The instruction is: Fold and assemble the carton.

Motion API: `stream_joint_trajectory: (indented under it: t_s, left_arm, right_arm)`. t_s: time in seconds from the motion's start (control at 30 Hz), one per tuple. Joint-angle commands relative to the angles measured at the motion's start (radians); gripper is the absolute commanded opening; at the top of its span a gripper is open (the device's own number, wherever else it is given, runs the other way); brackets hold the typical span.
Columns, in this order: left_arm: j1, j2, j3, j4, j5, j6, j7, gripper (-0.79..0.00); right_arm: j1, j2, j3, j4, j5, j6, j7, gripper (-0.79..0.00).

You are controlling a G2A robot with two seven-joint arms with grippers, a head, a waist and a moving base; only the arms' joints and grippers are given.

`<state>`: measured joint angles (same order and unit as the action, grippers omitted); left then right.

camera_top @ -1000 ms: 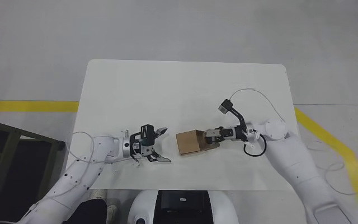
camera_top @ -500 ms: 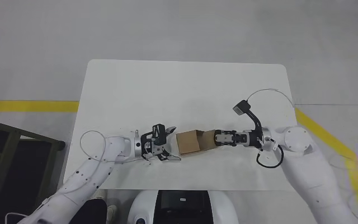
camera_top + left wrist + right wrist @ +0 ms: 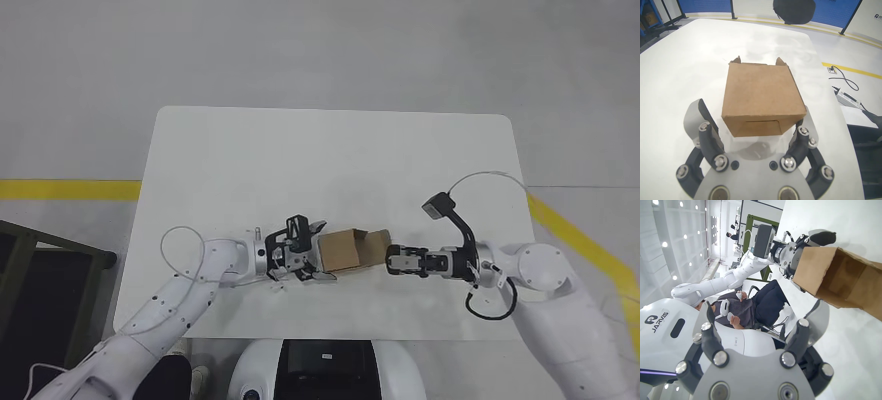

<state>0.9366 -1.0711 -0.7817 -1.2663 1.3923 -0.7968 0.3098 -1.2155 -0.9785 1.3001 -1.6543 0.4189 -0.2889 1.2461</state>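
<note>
My L claw (image 3: 314, 255) is bracketing the carton (image 3: 347, 250) at its closed end, fingers apart; my R claw (image 3: 393, 262), also spread, is hovering just off its open end.

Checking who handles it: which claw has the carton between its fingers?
The left claw: its open fingers flank the carton's closed end; the right claw sits apart, off the open end.

Carton (image 3: 762, 94): matt brown cardboard, slightly fibrous. Table (image 3: 687, 56): smooth white, faint sheen. Left gripper (image 3: 751, 111): silvery metal, black matt plastic.
</note>
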Motion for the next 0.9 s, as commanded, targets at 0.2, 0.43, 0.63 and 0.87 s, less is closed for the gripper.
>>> stream_joint_trajectory:
  t_s: [0.2, 0.43, 0.63, 0.87]
  left_arm:
    - [-0.015, 0.002, -0.024, 0.013, 0.003, -0.053, 0.007, 0.0]
    - [-0.037, 0.002, -0.028, 0.01, 0.028, -0.121, 0.031, 0.0]
    - [-0.071, -0.006, -0.021, 0.026, 0.031, -0.155, 0.014, 0.0]
    - [-0.094, -0.027, 0.01, 0.06, 0.011, -0.162, 0.005, 0.0]
  right_arm:
    - [-0.004, 0.001, -0.009, 0.006, 0.004, -0.003, -0.003, -0.012]
    - [-0.004, 0.001, -0.02, 0.035, -0.005, 0.002, -0.014, -0.028]
    - [-0.012, 0.003, -0.025, 0.031, -0.049, 0.015, -0.046, -0.477]
    - [-0.037, 0.011, -0.002, 0.006, -0.115, 0.032, -0.075, -0.785]
